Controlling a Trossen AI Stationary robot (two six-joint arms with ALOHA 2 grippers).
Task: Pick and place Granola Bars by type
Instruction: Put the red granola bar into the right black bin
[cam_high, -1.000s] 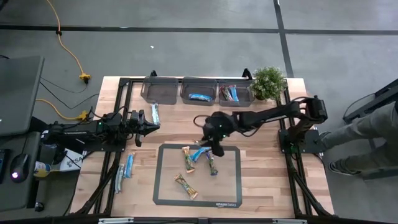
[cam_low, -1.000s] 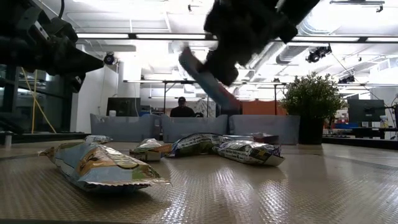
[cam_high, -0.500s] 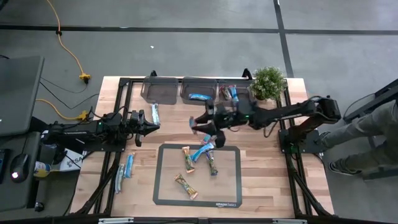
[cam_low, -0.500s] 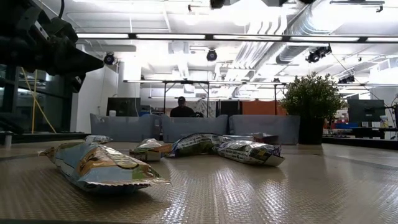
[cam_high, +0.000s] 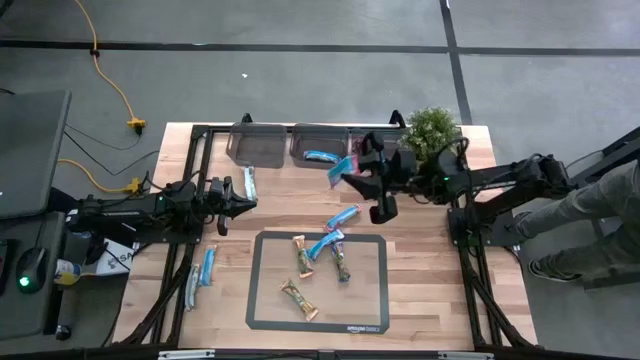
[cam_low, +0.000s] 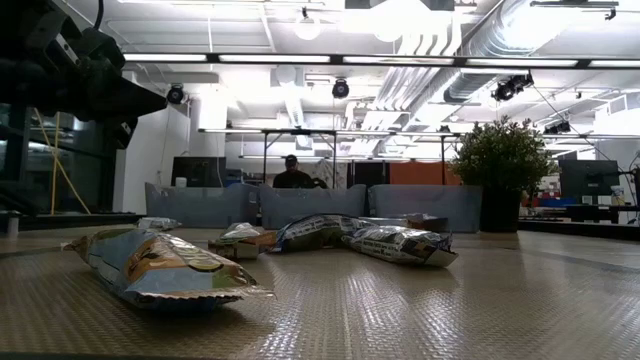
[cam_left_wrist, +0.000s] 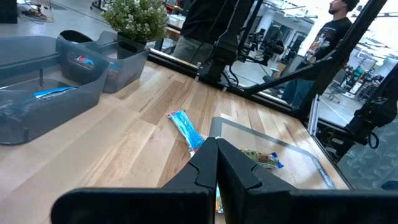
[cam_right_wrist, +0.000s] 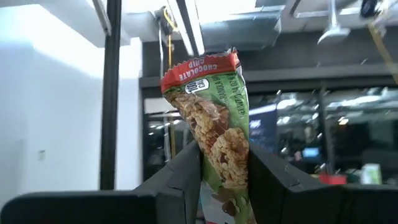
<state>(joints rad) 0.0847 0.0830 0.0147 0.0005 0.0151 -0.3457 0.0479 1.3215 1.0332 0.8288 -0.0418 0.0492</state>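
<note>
My right gripper (cam_high: 352, 178) is high over the table, just in front of the middle bin (cam_high: 320, 145), and is shut on a granola bar (cam_right_wrist: 214, 118) in a green and red wrapper. Several more bars (cam_high: 300, 255) lie flat on the dark mat (cam_high: 318, 322). A blue bar (cam_high: 342, 217) lies on the wood beyond the mat. Other bars lie in the middle and right bins (cam_high: 378, 148). My left gripper (cam_high: 245, 203) waits shut at the table's left, level, touching nothing. Bars (cam_high: 207, 265) lie near it. My right gripper pinches the bar's lower part (cam_right_wrist: 219, 177) between its two fingers (cam_right_wrist: 180, 177). The fingers slant upward from the table's right side. The bar runs along them and its red-topped end (cam_right_wrist: 202, 65) sticks out past the fingertips. It is lifted clear of the table.
Three clear grey bins stand in a row at the far edge, the left one (cam_high: 255, 145) holding nothing I can see. A potted plant (cam_high: 432, 132) stands right of them. A person's legs (cam_high: 590, 215) show at the table's right side.
My right gripper has risen from the mat with the bar and gone toward the far edge and the bins. It has tipped from pointing down to slanting upward, so the bar now sticks up. It has left the low view. The left arm kept still.
</note>
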